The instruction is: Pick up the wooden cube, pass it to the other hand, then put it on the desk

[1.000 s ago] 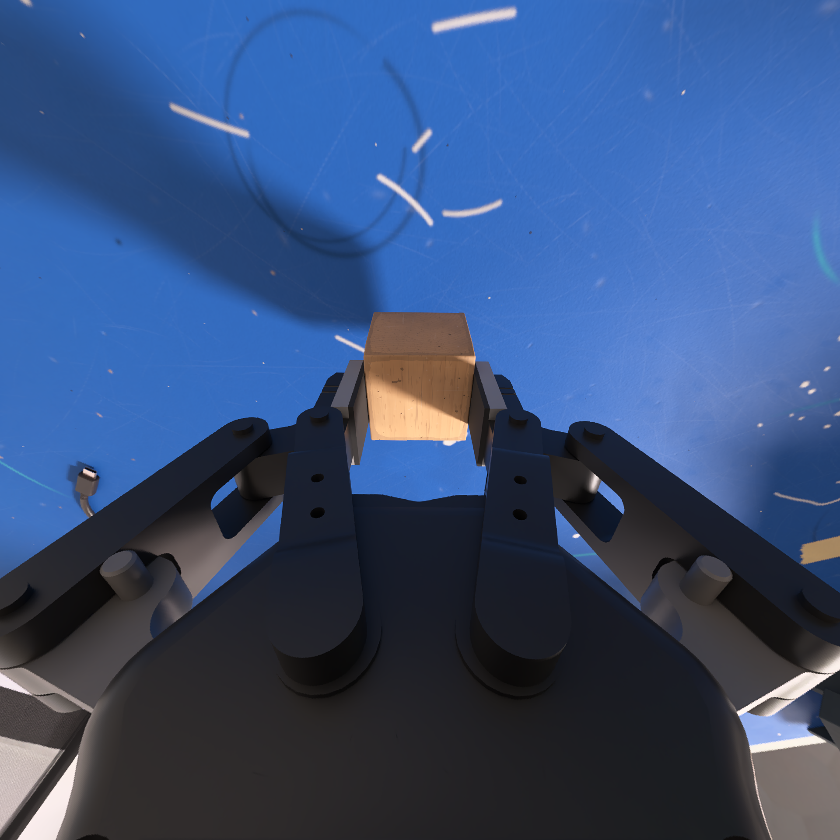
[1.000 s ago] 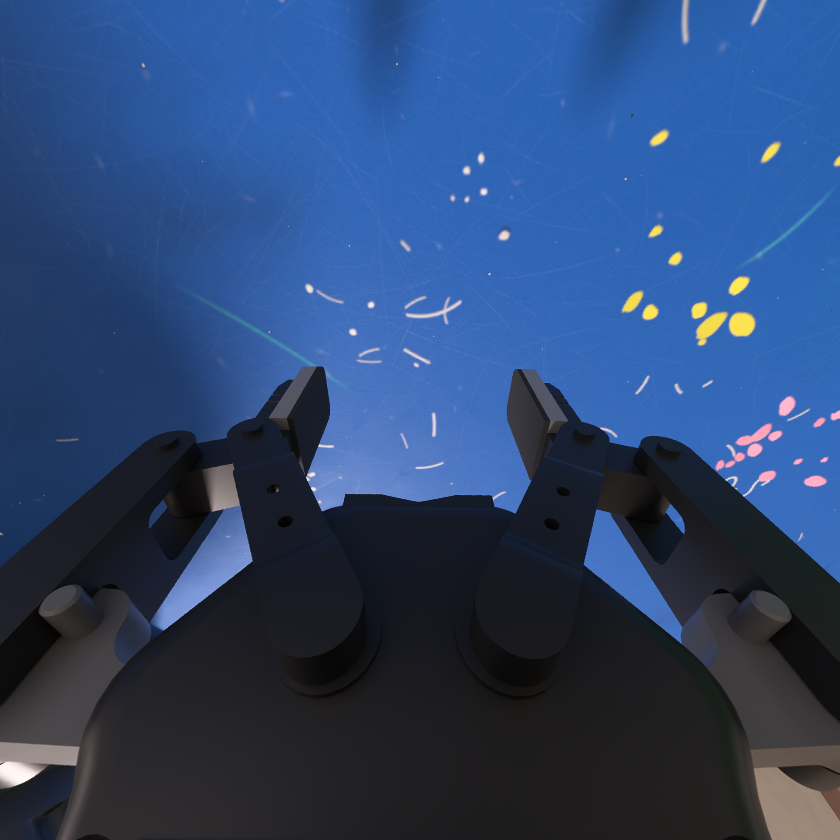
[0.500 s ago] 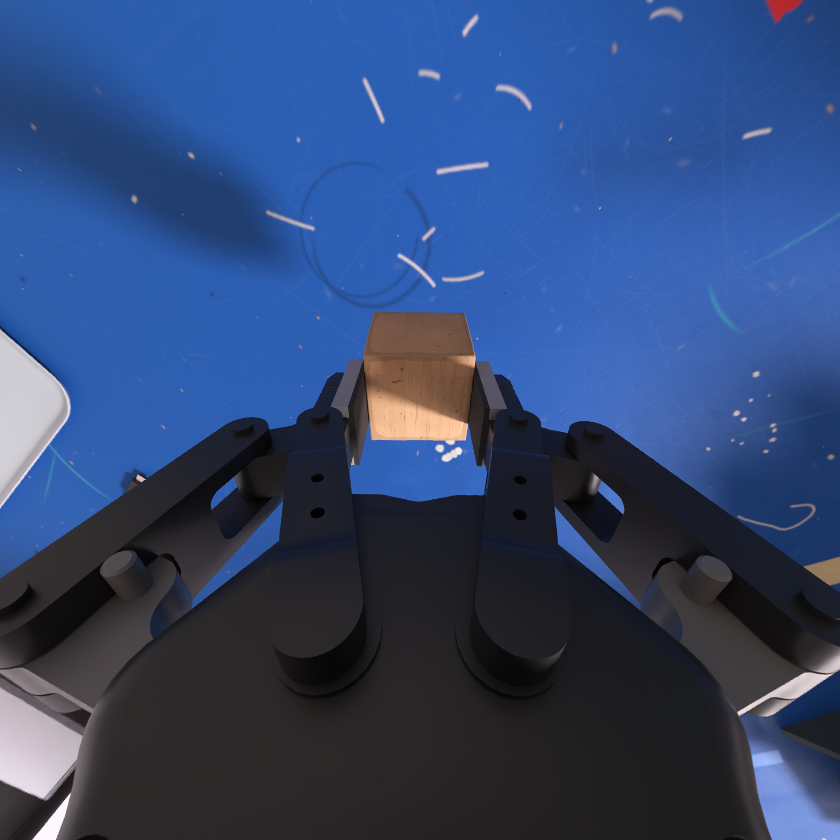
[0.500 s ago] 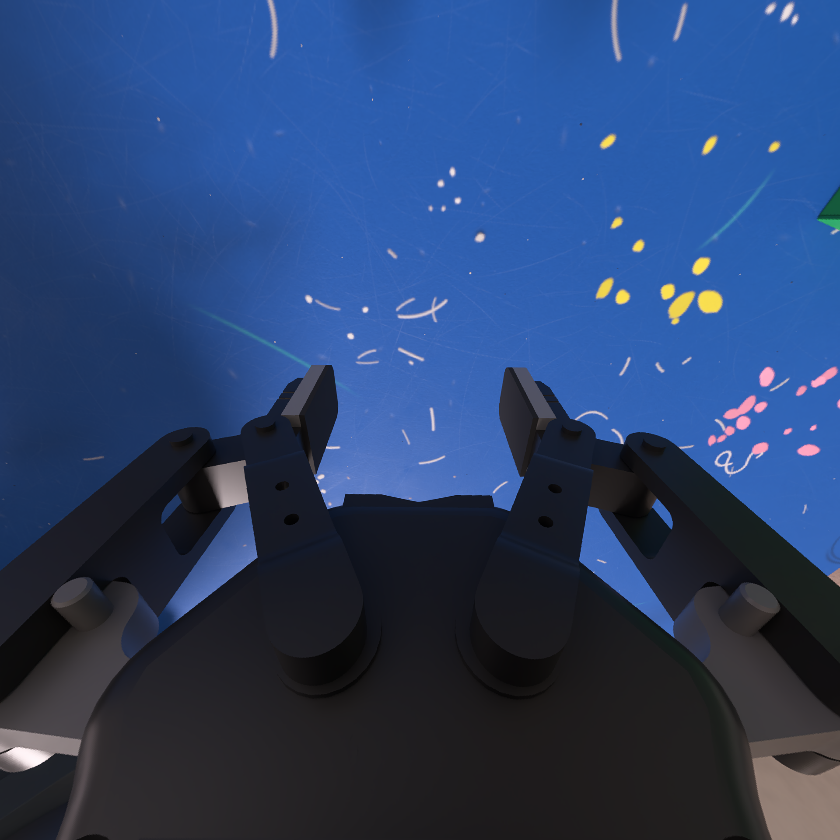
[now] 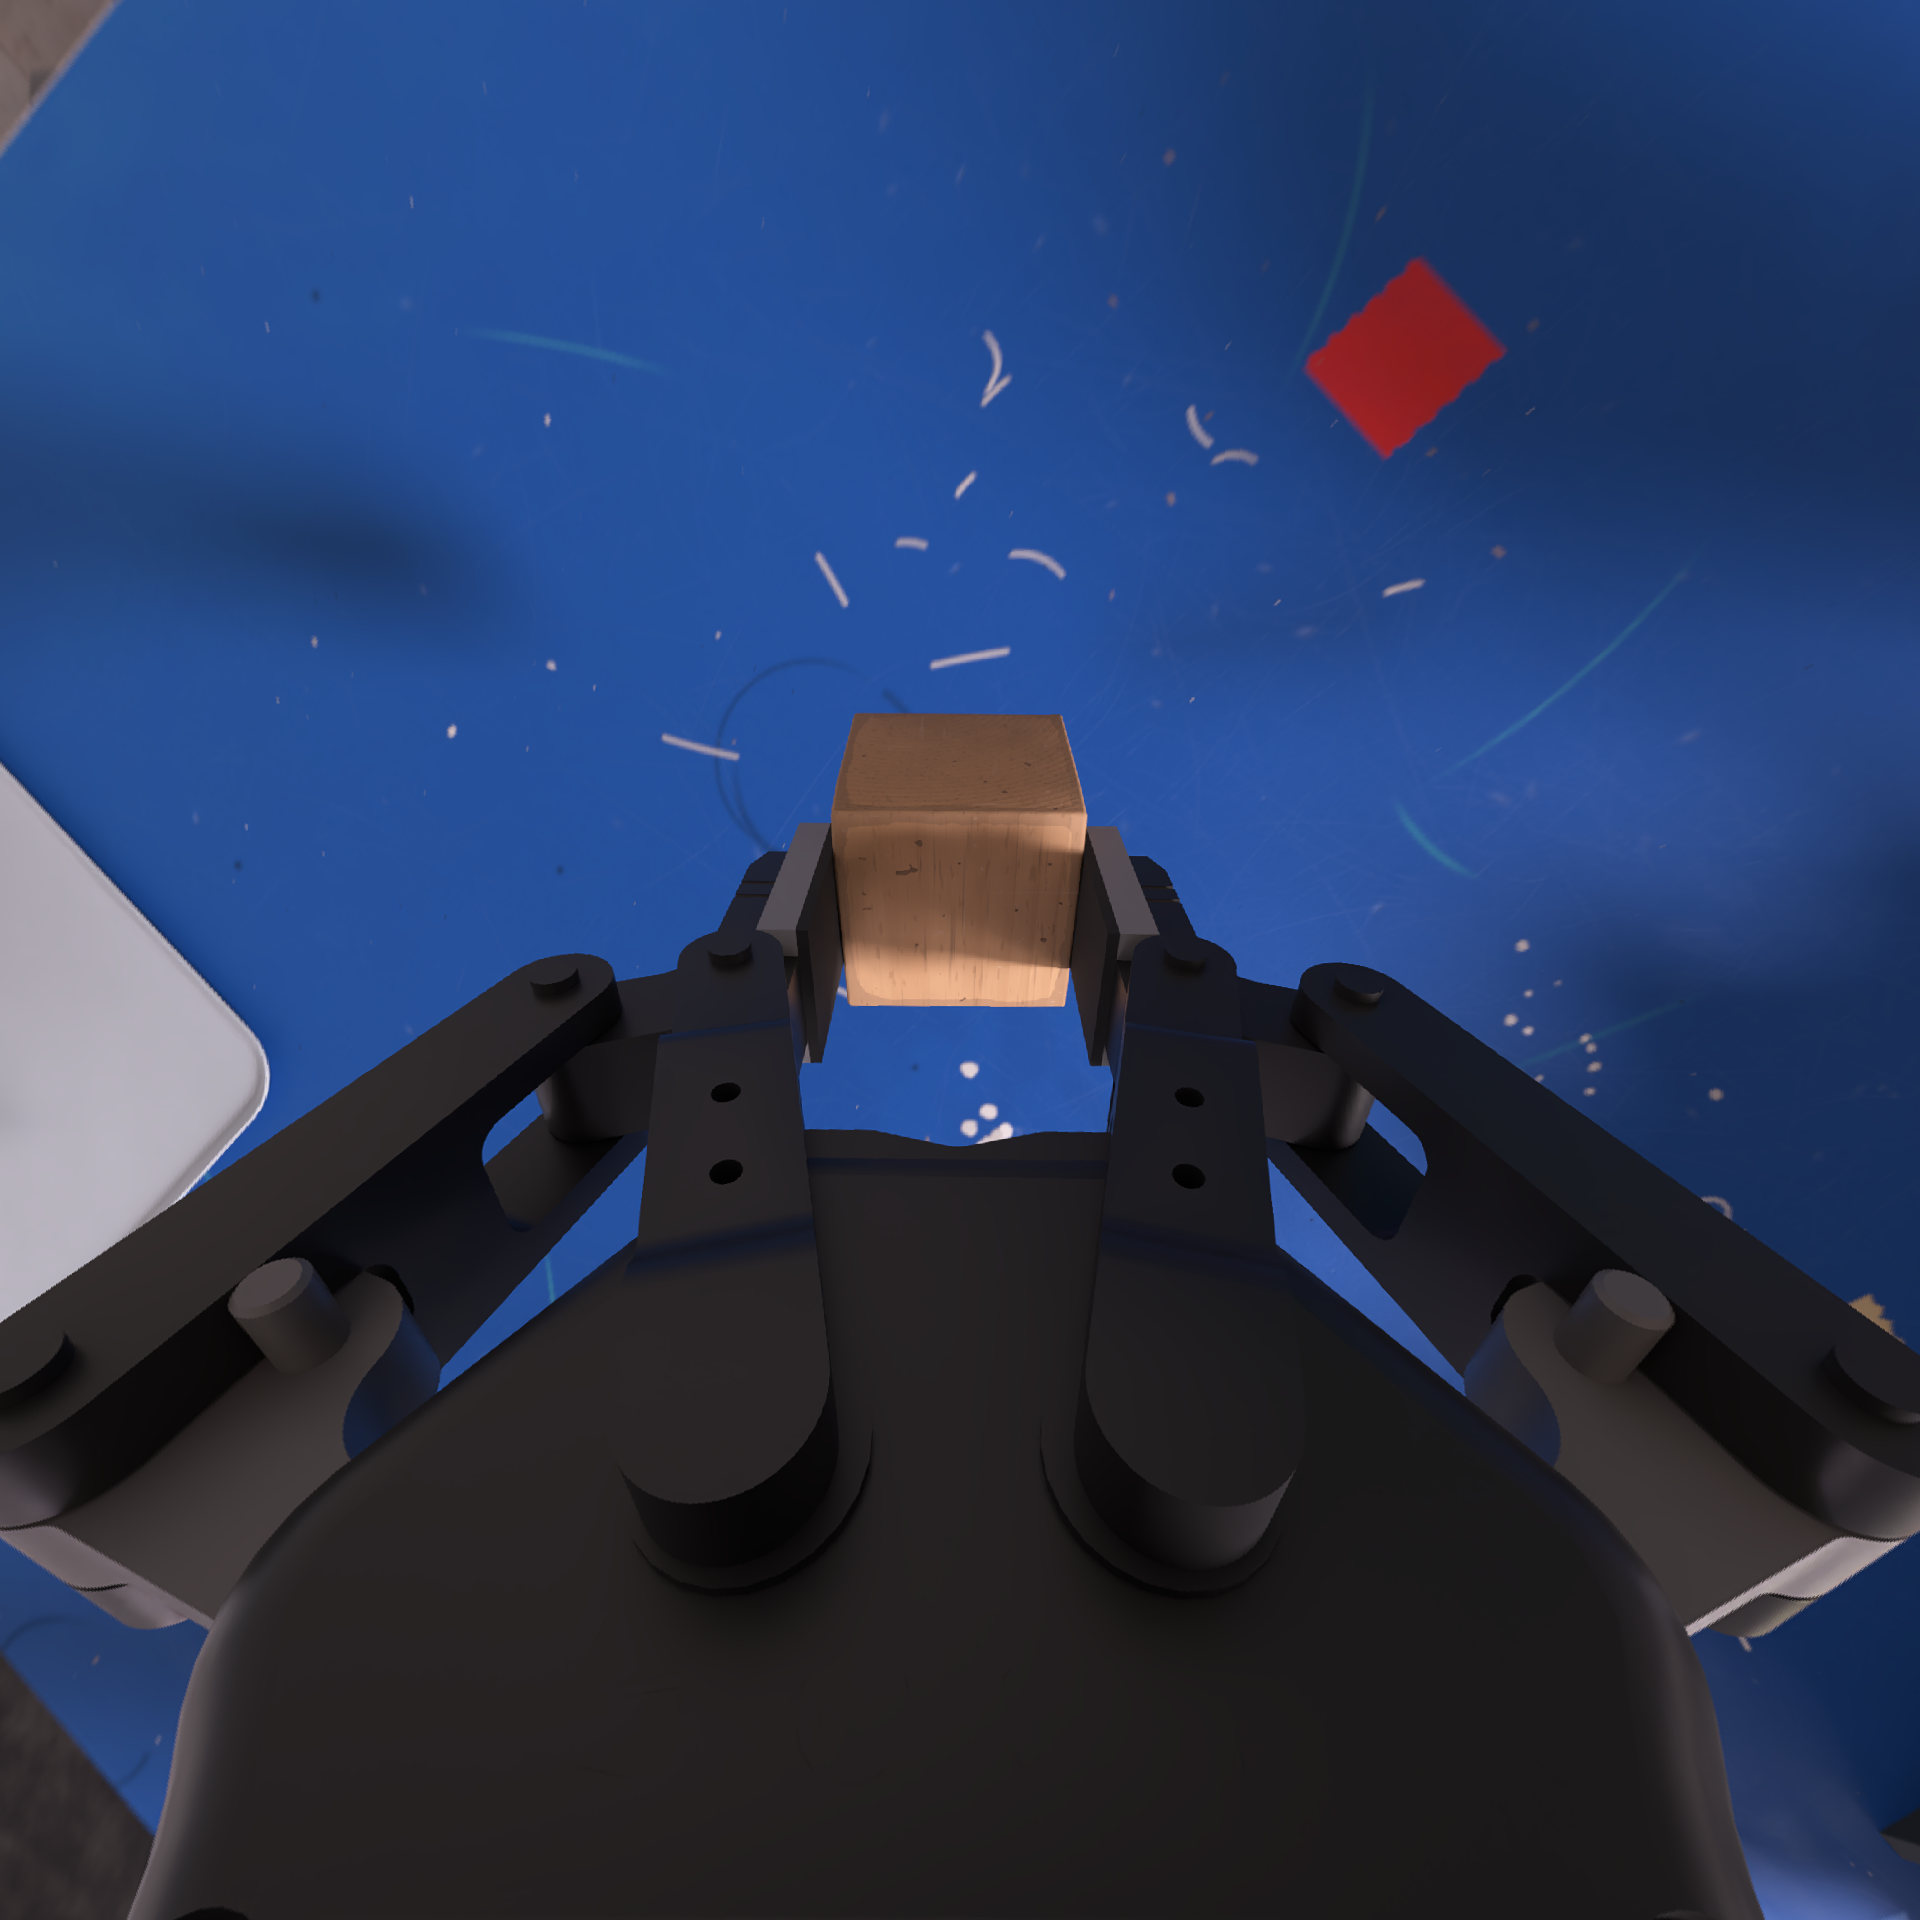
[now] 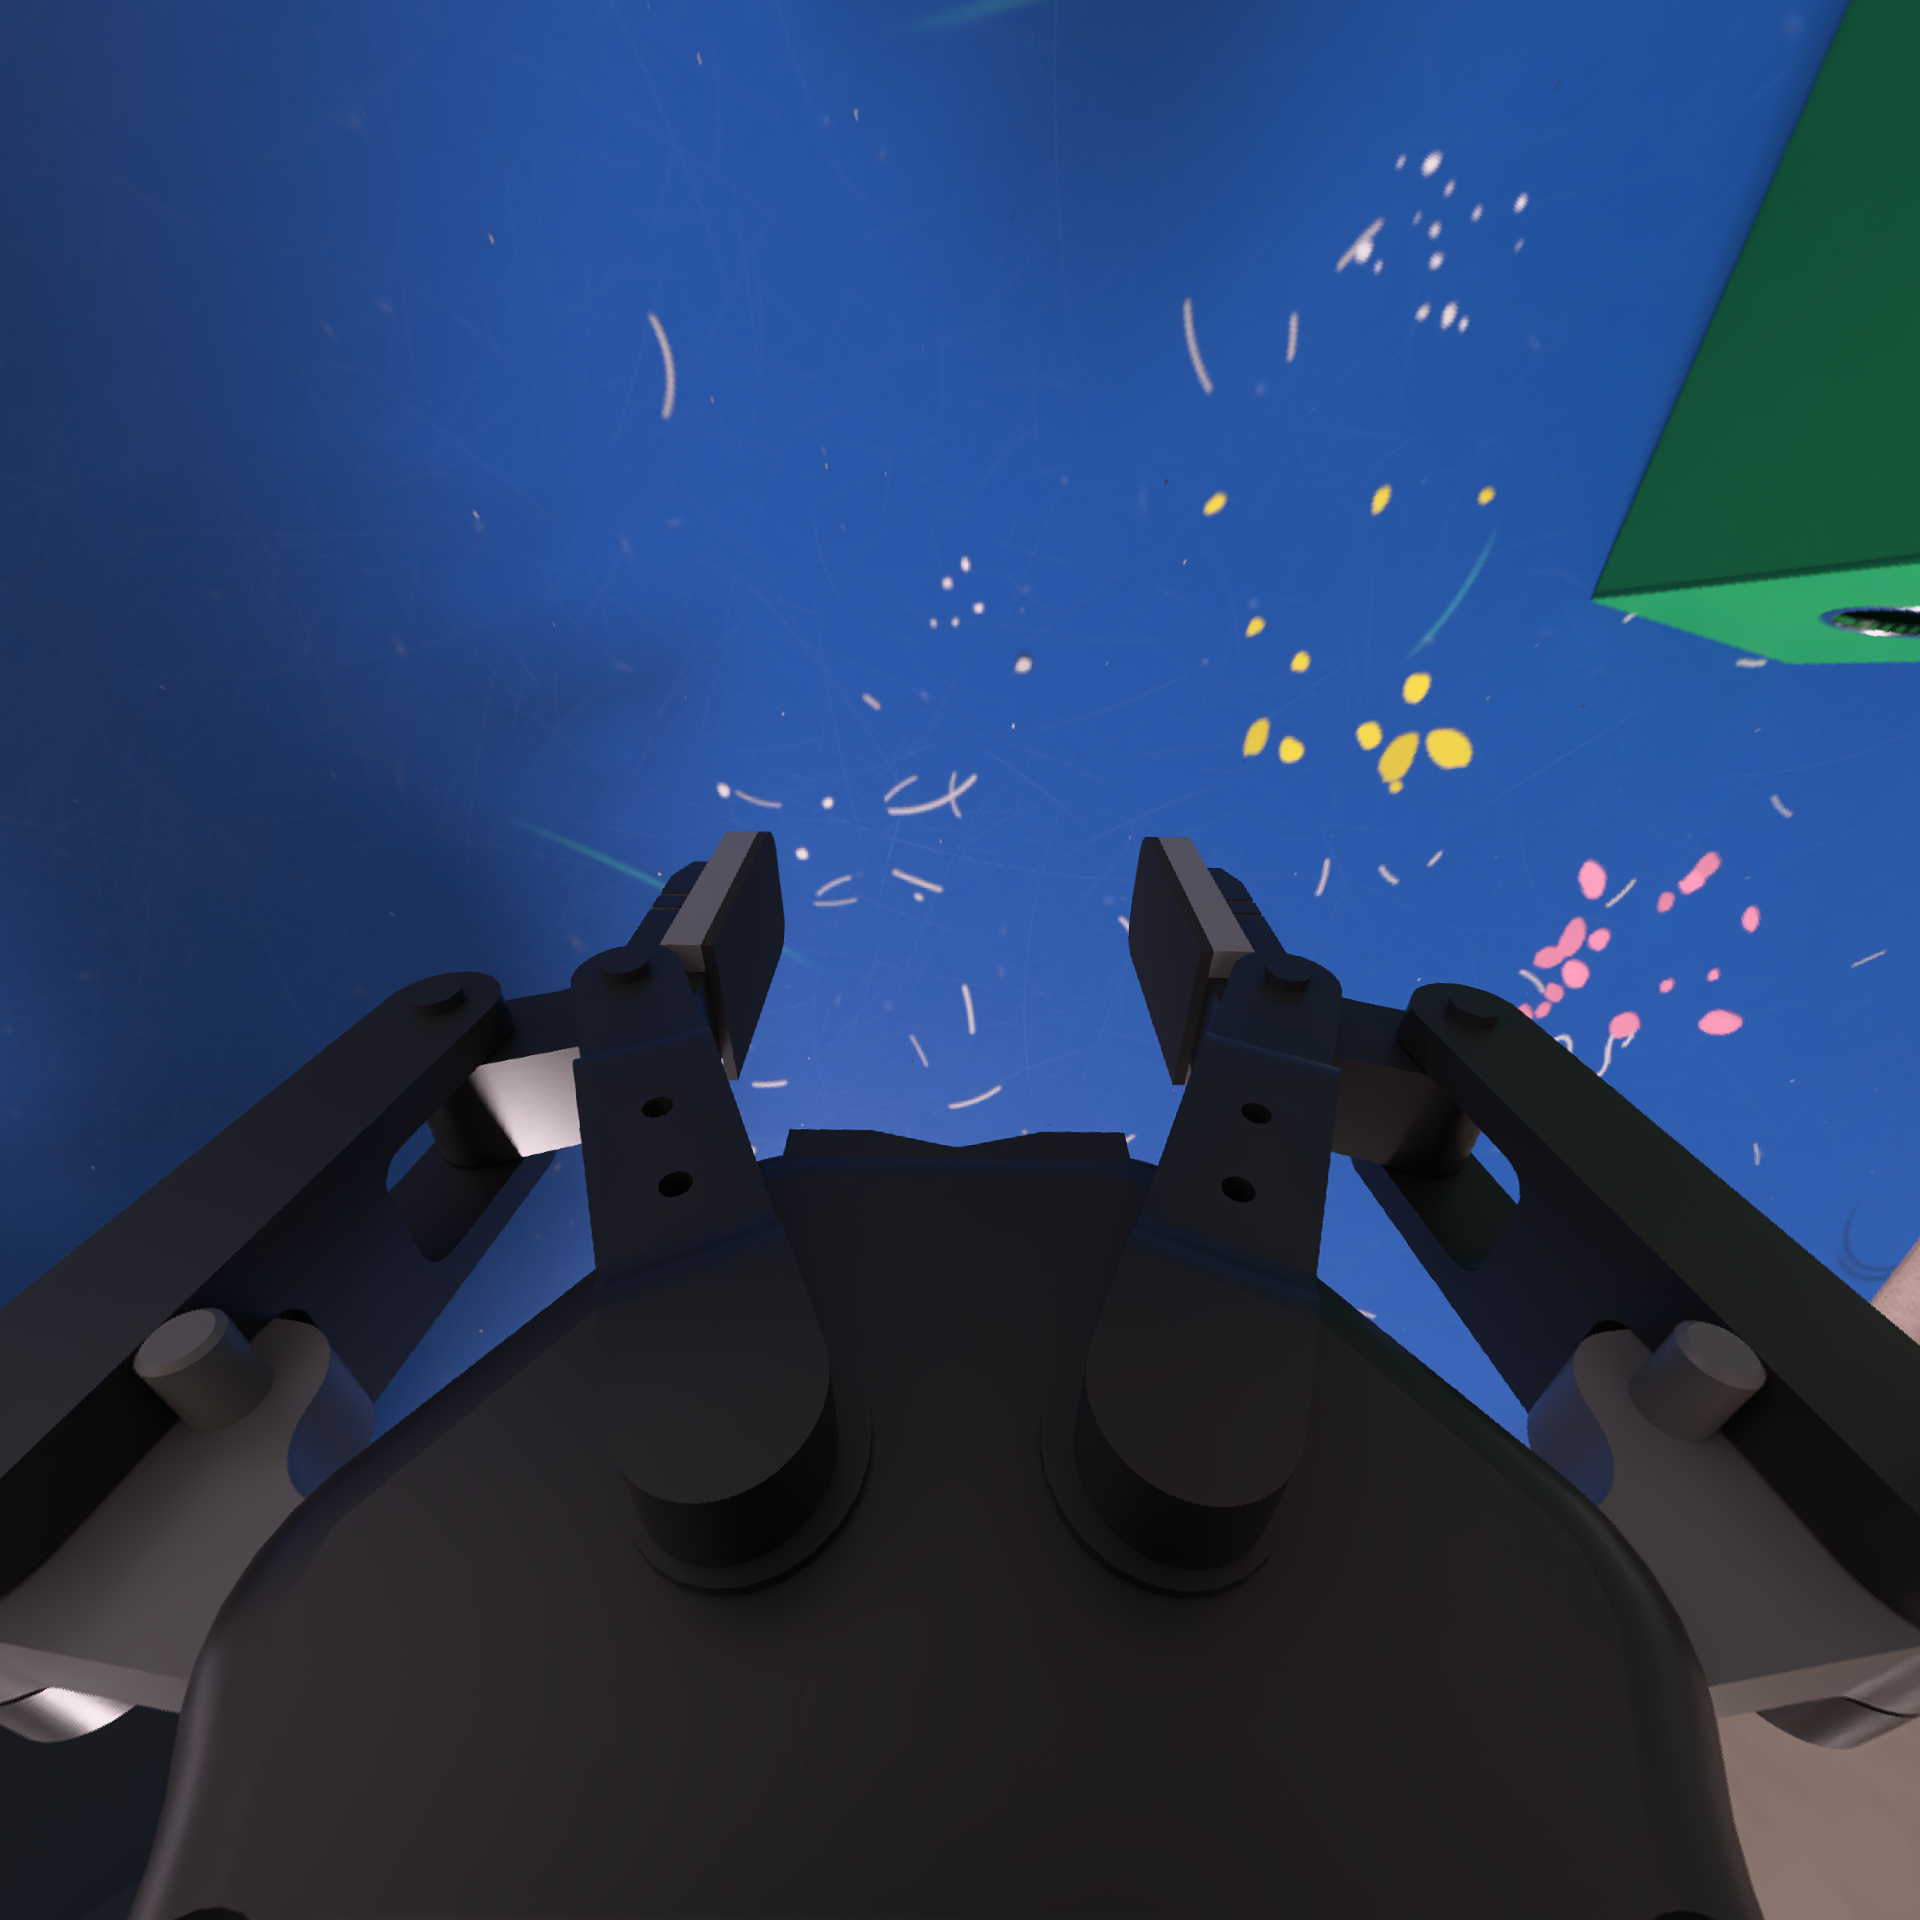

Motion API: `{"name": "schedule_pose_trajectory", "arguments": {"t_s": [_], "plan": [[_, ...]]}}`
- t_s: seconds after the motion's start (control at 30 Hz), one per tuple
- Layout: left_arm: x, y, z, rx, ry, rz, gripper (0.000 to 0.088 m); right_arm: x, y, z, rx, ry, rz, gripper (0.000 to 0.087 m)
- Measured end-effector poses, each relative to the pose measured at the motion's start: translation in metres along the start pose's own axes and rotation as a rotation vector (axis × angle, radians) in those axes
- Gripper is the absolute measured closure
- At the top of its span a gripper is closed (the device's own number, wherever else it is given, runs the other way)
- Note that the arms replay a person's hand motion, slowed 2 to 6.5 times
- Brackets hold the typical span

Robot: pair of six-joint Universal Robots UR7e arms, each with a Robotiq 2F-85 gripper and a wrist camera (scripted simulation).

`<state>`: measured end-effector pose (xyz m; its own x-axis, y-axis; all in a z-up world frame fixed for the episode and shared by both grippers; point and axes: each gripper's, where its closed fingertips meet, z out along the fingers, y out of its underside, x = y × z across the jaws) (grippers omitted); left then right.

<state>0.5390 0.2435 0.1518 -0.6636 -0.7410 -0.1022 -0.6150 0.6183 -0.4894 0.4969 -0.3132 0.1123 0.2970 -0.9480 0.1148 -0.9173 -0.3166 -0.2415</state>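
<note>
In the left wrist view my left gripper (image 5: 956, 914) is shut on the wooden cube (image 5: 956, 883), a light brown block held between both pads well above the blue desk mat (image 5: 416, 468). In the right wrist view my right gripper (image 6: 956, 935) is open and empty, its two pads apart, above the same blue mat (image 6: 416, 520). The cube does not show in the right wrist view, and neither gripper shows in the other's view.
A white flat object with a rounded corner (image 5: 94, 1039) lies at the left in the left wrist view. A red square patch (image 5: 1403, 353) lies on the mat at the upper right. A green block with a hole (image 6: 1808, 416) stands at the right in the right wrist view.
The left gripper has risen with the cube: the mat marks have shrunk and slid down, the white object and red patch have come into view. The right gripper has risen too and narrowed a little; the green block has appeared.
</note>
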Motion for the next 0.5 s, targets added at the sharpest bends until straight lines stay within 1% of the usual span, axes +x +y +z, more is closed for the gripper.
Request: {"name": "schedule_pose_trajectory", "arguments": {"t_s": [0.23,0.5], "plan": [[0.018,-0.022,-0.019,0.138,0.071,0.022,0.0496,-0.004,-0.017,-0.021,0.132,0.027,-0.015,0.0274],[0.042,-0.043,-0.040,0.269,0.176,0.050,0.0496,-0.015,-0.040,-0.048,0.311,0.052,-0.070,0.0275]]}}
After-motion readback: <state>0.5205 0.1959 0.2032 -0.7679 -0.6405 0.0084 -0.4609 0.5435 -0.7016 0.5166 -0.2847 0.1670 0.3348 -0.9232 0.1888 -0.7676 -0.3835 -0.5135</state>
